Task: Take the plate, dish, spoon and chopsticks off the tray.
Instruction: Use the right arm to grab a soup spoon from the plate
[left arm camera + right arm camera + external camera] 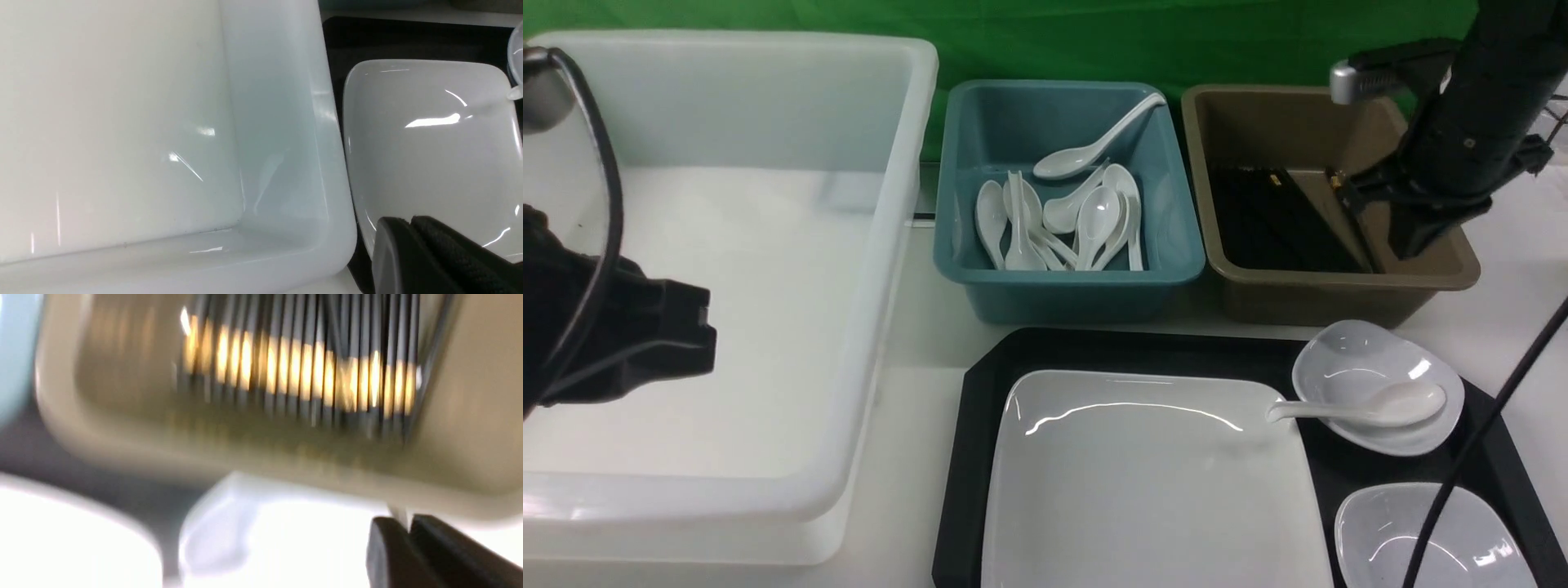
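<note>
The tray (1143, 347) carries the plate (1143, 482). The spoon (1380, 406) lies in the far dish (1356, 359), and the chopsticks (1274, 216) lie in the brown bin (1339, 114). The right tool (404, 520), over that bin, and the left tool (408, 222) are closed and empty. Best to lift clear of the bin wall, then take the spoon's handle.

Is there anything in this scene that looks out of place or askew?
One white soup spoon in the teal bin is propped up against the back right corner, its handle reaching the rim, while the other spoons lie on the bin's floor. Nothing else stands out.
</note>
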